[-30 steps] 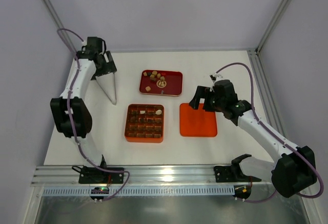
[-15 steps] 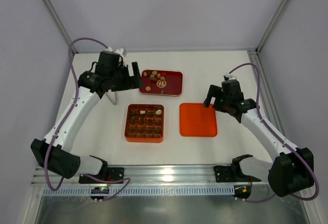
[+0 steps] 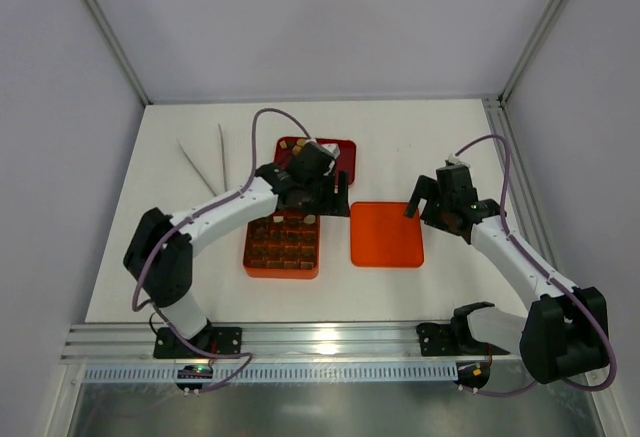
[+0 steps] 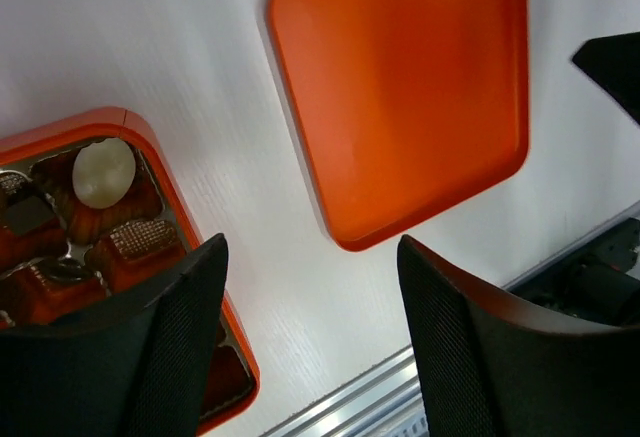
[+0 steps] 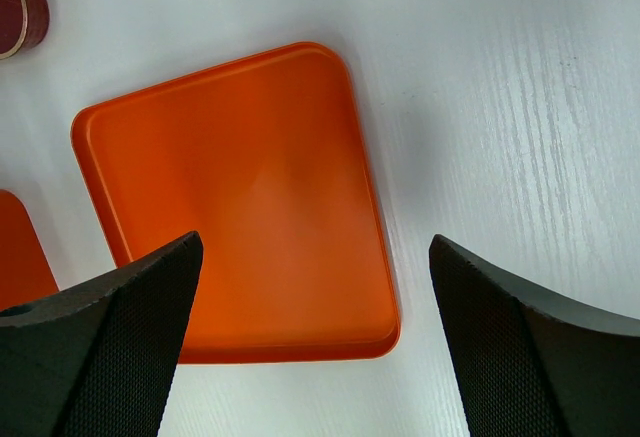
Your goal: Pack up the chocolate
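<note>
The chocolate lies in two places. A few brown pieces show in the dark red tray at the back; my left arm hides the rest. Others sit in the orange grid box; the left wrist view shows a cream round and a brown piece in its corner cells. My left gripper is open and empty, between the box and the flat orange lid. My right gripper is open and empty over the lid's far right corner.
Two thin grey sticks lie at the far left of the white table. A metal rail runs along the near edge. The right wrist view shows the tray's corner and the box's corner.
My left arm has swung from the far left corner to the right, over the tray and box. My right gripper has drawn back to the right, off the lid's middle.
</note>
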